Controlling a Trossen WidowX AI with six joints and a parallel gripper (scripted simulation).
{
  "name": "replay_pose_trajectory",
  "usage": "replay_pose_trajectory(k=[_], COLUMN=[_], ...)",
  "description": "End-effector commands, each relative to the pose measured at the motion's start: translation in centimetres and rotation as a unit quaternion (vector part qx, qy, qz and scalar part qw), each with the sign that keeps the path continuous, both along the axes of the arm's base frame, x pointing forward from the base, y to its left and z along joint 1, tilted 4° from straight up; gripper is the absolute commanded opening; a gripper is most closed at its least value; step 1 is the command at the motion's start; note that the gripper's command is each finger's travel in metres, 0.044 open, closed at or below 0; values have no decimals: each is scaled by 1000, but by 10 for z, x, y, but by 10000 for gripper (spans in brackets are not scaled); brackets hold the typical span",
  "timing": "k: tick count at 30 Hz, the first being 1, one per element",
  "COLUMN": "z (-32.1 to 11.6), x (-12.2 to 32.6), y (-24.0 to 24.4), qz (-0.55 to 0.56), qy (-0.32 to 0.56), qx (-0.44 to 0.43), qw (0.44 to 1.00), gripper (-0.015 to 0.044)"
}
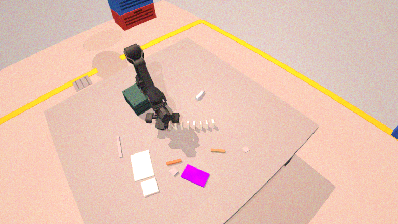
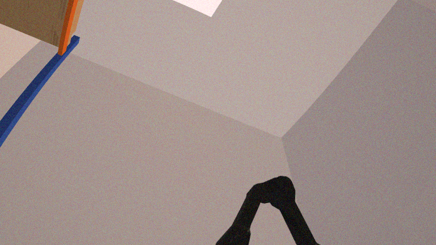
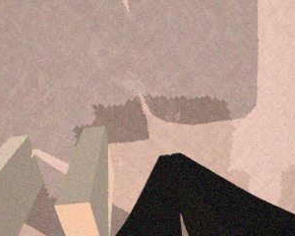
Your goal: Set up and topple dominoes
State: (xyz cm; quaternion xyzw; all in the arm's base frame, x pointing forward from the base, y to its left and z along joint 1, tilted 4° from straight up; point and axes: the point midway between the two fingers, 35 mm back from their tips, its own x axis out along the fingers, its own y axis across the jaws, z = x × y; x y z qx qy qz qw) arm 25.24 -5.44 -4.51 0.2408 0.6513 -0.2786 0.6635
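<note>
The row of dominoes (image 1: 194, 125) (image 3: 82, 167) stands on the tabletop (image 1: 252, 115), one near the hand end leaning. At that end of the row is the hand (image 1: 161, 125) (image 3: 170, 164), closed with nothing in its grip; whether it touches a domino, I cannot tell. A green box (image 1: 135, 96) sits beyond the row's hand end, and a purple slab (image 1: 195, 176) lies well apart from the row, on the opposite side.

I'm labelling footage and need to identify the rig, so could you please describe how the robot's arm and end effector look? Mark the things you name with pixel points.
The arm (image 1: 148, 85) (image 2: 289, 218) is matte black, with chunky rounded joints and slimmer straight links. The end effector (image 3: 170, 164) is black too, its visible part tapering. I see no markings or cables.
</note>
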Motion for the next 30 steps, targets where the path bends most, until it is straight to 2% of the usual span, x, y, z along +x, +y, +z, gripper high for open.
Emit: replay_pose_trajectory(k=[1,15,25,30], z=[-1,-2,53,57], x=[5,21,33,34], y=[4,21,38,41], qz=[0,0,-4,0], qy=[1,1,-1,0], qx=[-1,-1,0,0], qw=[1000,1000,1000,1000], gripper=[0,0,0,0])
